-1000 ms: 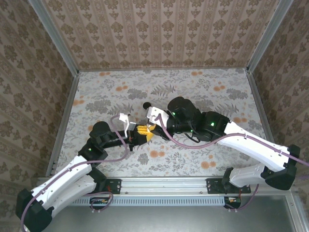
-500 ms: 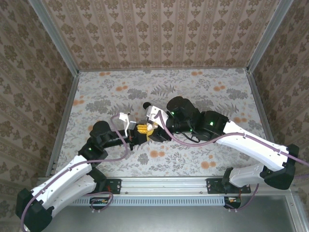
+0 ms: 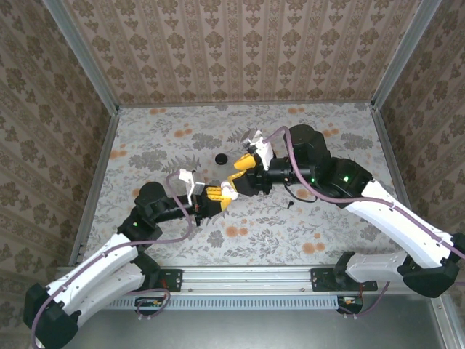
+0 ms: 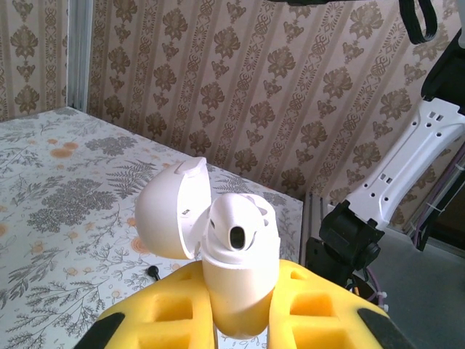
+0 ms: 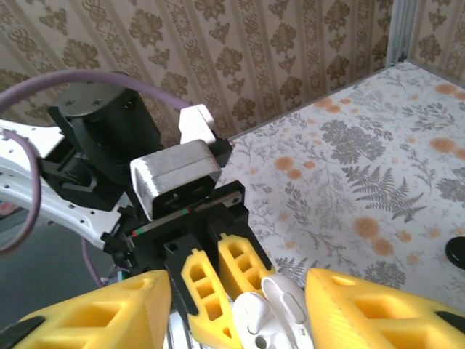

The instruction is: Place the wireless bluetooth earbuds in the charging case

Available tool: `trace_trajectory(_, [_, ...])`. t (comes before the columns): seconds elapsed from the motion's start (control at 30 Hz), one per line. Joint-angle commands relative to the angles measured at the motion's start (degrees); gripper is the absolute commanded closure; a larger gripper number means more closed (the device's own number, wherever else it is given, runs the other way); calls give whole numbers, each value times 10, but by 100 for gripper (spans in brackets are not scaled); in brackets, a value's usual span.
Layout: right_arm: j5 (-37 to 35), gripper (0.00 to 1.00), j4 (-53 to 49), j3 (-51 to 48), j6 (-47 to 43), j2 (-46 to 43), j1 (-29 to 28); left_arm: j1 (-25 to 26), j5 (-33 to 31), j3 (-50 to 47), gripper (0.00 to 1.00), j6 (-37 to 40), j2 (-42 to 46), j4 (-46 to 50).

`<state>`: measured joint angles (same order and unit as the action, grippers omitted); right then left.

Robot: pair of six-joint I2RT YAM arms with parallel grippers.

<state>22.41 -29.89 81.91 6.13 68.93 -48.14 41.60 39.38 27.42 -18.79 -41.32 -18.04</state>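
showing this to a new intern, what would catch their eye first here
A white egg-shaped case, lid flipped open, stands upright, clamped in the yellow-padded left claw around mid-table. The right claw hangs open just beyond it, pointed at the case. A flat black disc lies on the flowered tabletop a little farther back.

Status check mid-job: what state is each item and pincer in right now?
Charging case: lid open, gripped.
Left pincer: shut on the charging case.
Right pincer: open, empty.
Earbud: in the open case.
Black disc: flat on the table.
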Motion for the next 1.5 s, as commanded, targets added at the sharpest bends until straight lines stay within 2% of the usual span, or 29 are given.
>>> trace_trajectory(0.0, [30, 54, 8, -6, 43, -1, 2, 3, -5, 10, 100, 14, 11, -10])
trace_trajectory(0.17, [25, 60, 16, -34, 76, -6, 2, 4, -17, 4, 100, 14, 22, -10])
trace_trajectory(0.5, [8, 62, 46, -98, 134, -5, 0, 7, -54, 4, 100, 28, 34, 11])
trace_trajectory(0.87, [-5, 64, 41, -141, 174, -6, -1, 7, -80, -2, 100, 45, 11, -18])
trace_trajectory(1.03, [-68, 62, 20, -155, 182, -42, -1, 7, -101, -11, 100, 48, 19, 0])
trace_trajectory(1.27, [-192, 59, -100, -191, 237, -75, 6, 5, -134, -20, 100, 79, 37, 40])
trace_trajectory(1.47, [-212, 58, -136, -280, 316, -97, 14, 3, -142, -10, 100, 95, 39, 79])
